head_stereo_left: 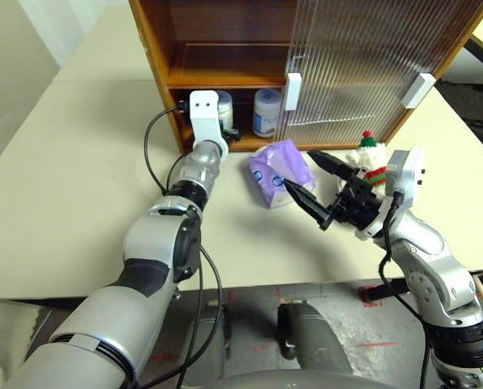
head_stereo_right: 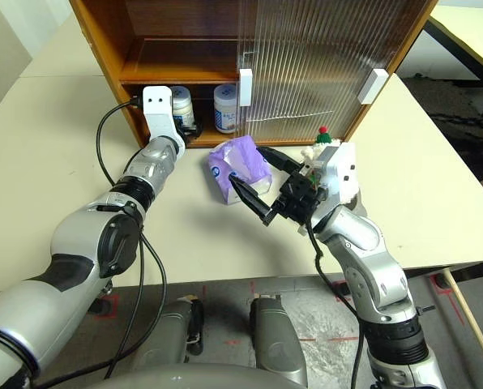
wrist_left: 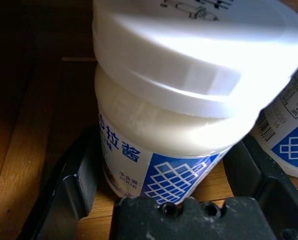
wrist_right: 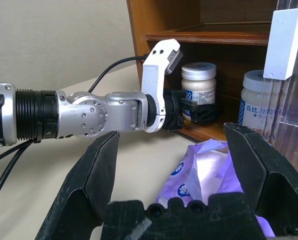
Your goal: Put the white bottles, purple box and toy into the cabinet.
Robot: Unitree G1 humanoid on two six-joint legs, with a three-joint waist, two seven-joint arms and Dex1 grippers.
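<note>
One white bottle (wrist_left: 189, 100) stands on the lower shelf of the cabinet (head_stereo_left: 162, 57), between the spread fingers (wrist_left: 76, 190) of my open left gripper (wrist_right: 196, 111). The second white bottle (head_stereo_left: 267, 111) stands just to its right on the same shelf. The purple box (head_stereo_left: 279, 172) lies on the table in front of the cabinet. My right gripper (head_stereo_left: 298, 168) hovers open just right of the box, pointing at it with nothing between its fingers. The toy (head_stereo_left: 369, 160), a small snowman, stands on the table behind the right wrist and is partly hidden by it.
The ribbed sliding door (head_stereo_left: 363, 57) with white handles (head_stereo_left: 293, 97) covers the cabinet's right half; the left half stands open. The pale table (head_stereo_left: 71, 178) stretches left of my left arm. Its front edge runs under the right forearm.
</note>
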